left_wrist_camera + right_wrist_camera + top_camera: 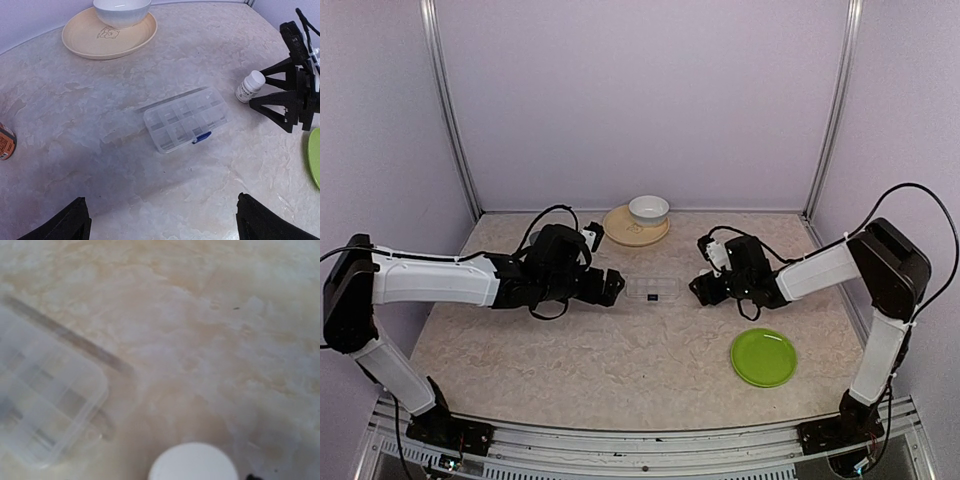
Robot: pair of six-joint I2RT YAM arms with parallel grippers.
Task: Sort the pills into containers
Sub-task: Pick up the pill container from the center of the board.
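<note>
Bottle cap (192, 462) nearest; my right hand (698, 289) spread, tips flanking it. Left hand (160, 222) wide open. Pill box (186, 119) mid-tabletop (90, 150): likely light, slick, brittle, so I'd take the long edges. Pills unseen.

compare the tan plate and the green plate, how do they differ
The tan plate carries a white bowl, while nothing shows on the green plate. The tan plate sits at the far edge of the table, near the back wall. The green plate lies closer to the arms' bases, on the right side. Both are round and lie flat on the table.
</note>
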